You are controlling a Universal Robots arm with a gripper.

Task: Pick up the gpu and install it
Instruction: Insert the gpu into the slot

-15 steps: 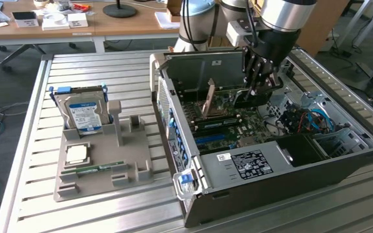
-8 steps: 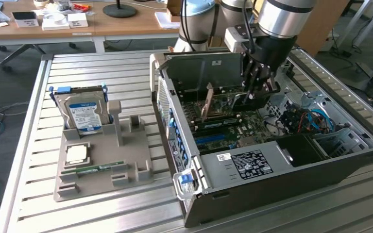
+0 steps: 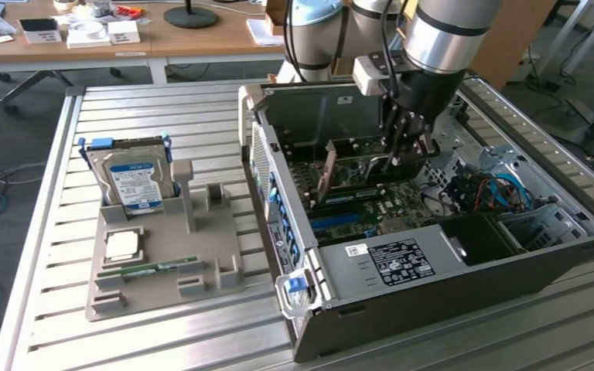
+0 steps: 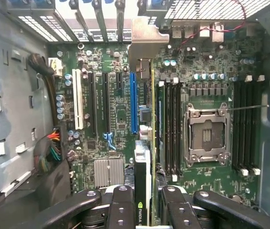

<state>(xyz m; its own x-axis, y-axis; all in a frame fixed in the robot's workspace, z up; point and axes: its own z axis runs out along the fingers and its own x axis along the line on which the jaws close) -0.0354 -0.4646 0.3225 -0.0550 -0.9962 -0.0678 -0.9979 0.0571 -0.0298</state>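
One gpu (image 4: pixel 147 186) — one gripper (image 4: pixel 148 202) — one open case (image 3: pixel 421 255).

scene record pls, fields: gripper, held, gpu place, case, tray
gripper: closed on the gpu, over the case
held: gpu, edge-on to the wrist view, metal bracket attached
gpu place: above the motherboard, beside the blue slot
case: open computer case
tray: grey holder with hard drive, green memory stick
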